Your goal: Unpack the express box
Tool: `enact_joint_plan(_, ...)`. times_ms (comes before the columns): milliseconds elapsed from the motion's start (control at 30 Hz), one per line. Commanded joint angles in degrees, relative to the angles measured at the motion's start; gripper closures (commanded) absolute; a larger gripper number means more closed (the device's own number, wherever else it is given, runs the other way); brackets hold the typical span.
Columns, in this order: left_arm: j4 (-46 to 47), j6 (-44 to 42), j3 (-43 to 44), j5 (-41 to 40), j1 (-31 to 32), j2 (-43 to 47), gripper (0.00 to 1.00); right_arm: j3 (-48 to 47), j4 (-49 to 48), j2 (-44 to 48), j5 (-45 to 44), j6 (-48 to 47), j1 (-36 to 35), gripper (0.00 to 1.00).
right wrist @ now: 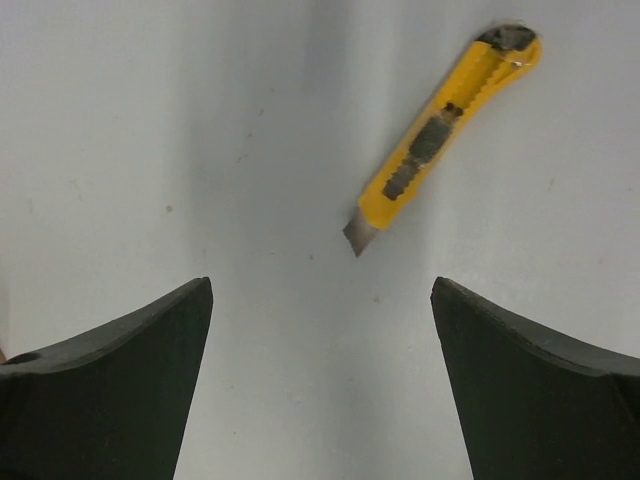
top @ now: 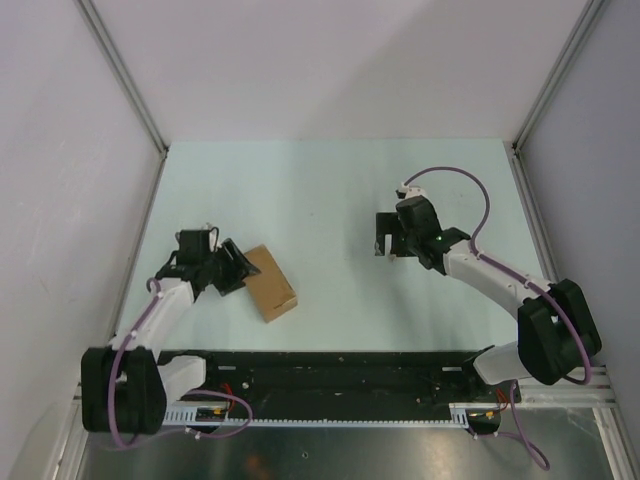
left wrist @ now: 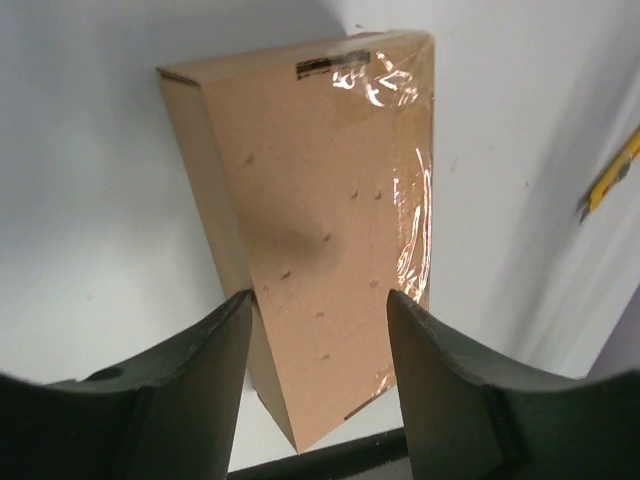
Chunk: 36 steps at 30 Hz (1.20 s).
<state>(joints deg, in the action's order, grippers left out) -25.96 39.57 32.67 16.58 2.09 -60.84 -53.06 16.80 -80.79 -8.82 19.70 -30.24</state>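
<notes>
Left end effector [top: 232, 268]: sits at the left end of the express box [top: 270, 283], at the left of the counter [top: 330, 190].
Left end effector, wrist view [left wrist: 318, 300]: the two dark fingers [left wrist: 200, 370] stand apart, one on each side of the box's near end. The left one is right at the box's edge and the right one overlaps its top face. It cannot be told whether they press on the cardboard or only straddle it.
Right end effector [top: 385, 240]: at the right of the counter, well apart from the box, with the jaws spread wide and nothing between them.
Right end effector, wrist view [right wrist: 320, 285]: only bare counter lies between the fingers.
Express box, position: flat on the counter, left of centre, angled, with its long side running away from the left arm.
Express box, look [left wrist: 320, 200]: plain brown cardboard, closed, with glossy clear tape along the right edge and the far end. A small dark mark [left wrist: 320, 67] sits at the far edge.
Utility knife [right wrist: 440, 135]: yellow, flat on the counter ahead of the right end effector and touching nothing. Its short blade end points back toward the fingers.
Yellow sliver [left wrist: 610, 178]: at the right edge of the left wrist view, apart from the box.
</notes>
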Motion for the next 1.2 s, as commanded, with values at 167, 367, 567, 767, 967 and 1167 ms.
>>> enact_joint_plan(167,11.0,-7.8,9.4,9.1,4.0,-18.4,0.45,-1.3,5.3,2.7,-9.9,5.7,3.0,0.06)
enact_joint_plan(367,12.0,-9.8,17.6,6.4,5.4,-25.3,0.45,-1.3,7.2,2.2,-13.1,10.5,5.2,0.08)
enact_joint_plan(567,11.9,-10.9,25.1,6.2,5.5,-32.2,0.43,-1.3,6.1,0.0,-10.3,12.6,6.9,0.13)
enact_joint_plan(767,10.2,-12.3,25.7,-2.7,4.5,-27.5,0.25,-1.3,4.9,-1.6,-11.2,14.7,6.9,0.15)
enact_joint_plan(967,7.6,-15.2,28.2,-10.7,-1.2,-16.4,0.11,-1.5,2.9,-5.0,-14.9,16.8,7.0,0.18)
enact_joint_plan(1167,7.8,-11.5,31.3,-18.6,-11.7,-5.4,0.06,-5.0,0.3,-11.3,-19.0,17.0,7.2,0.2)
